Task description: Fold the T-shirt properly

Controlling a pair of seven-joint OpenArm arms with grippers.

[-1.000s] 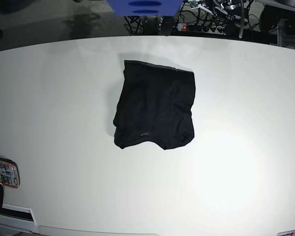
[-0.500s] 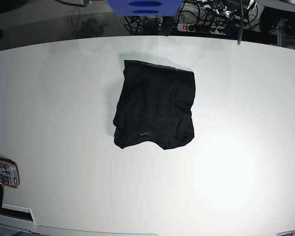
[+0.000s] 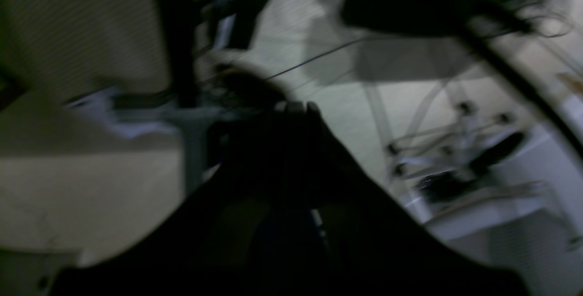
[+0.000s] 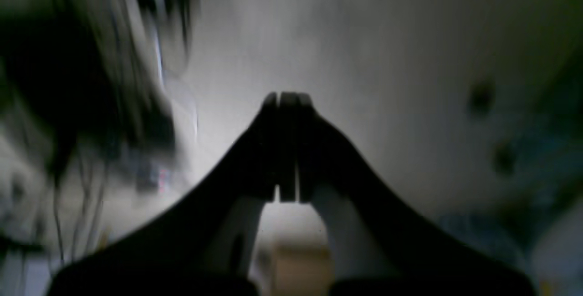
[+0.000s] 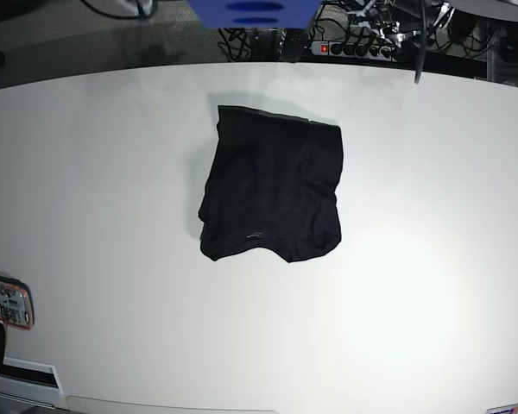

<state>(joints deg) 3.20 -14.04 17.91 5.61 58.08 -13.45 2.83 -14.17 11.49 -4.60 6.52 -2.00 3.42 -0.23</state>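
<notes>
White table: fills nearly the whole base view, its far edge curving along the top. T-shirt: black, folded into a compact, roughly rectangular bundle, lying flat on the table slightly toward 12 o'clock of the table's centre; its lower hem is uneven, with a small notch at 6 o'clock. No arm touches it in the base view. Blue object: at 12 o'clock beyond the table edge, with a power strip and tangled cables toward 1 o'clock. Red-rimmed device: at 8 o'clock, at the table's near-left edge. Left gripper: seen in its blurred wrist view, dark fingers pressed together with nothing between them, pointing at room clutter away from the table. Right gripper: likewise clenched, fingertips meeting, grasping nothing, against a blurred pale background.
</notes>
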